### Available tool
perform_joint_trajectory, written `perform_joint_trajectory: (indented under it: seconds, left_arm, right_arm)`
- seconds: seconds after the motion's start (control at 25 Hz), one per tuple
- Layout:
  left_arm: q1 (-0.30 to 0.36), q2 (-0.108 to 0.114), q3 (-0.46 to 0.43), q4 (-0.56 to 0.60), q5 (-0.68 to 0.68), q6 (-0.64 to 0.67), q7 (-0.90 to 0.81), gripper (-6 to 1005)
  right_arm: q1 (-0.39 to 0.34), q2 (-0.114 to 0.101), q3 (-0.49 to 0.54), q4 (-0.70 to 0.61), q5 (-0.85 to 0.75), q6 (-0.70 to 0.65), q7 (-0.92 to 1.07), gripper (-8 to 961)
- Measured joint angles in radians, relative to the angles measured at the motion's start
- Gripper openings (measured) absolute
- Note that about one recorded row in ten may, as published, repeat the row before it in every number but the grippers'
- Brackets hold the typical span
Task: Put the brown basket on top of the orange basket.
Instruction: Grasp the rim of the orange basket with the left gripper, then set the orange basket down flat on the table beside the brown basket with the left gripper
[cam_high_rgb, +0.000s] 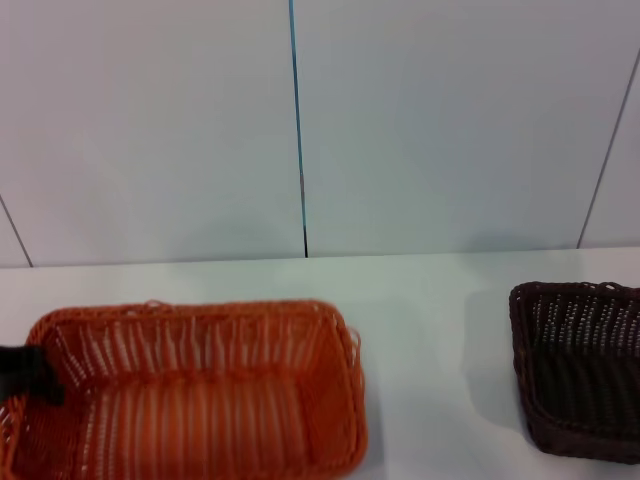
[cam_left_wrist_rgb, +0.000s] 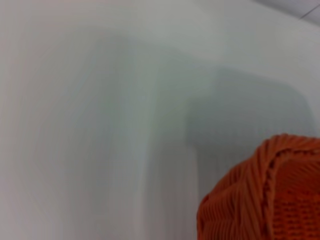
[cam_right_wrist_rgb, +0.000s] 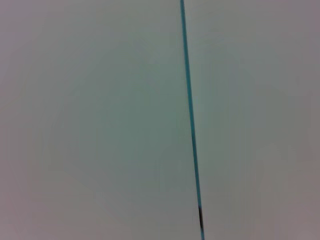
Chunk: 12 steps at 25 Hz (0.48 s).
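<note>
Orange basket; brown basket apart.

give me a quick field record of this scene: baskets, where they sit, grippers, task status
orange basket: on the white table, robot's left side, empty
brown basket: on the table, robot's right side, apart from the orange one, cut off by the frame edge
left gripper: dark part at the orange basket's left rim
right gripper: not in view
task status: brown basket not yet stacked on the orange basket
</note>
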Motion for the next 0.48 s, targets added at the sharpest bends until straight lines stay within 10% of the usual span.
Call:
perform_joint_trajectory:
  seconds: [0.48]
  left_arm:
    - [-0.105, 0.019, 0.01, 0.066, -0.007, -0.009, 0.011, 134]
  right_arm:
    - [-0.006, 0.003, -0.001, -0.008, 0.0, -0.013, 0.0, 901]
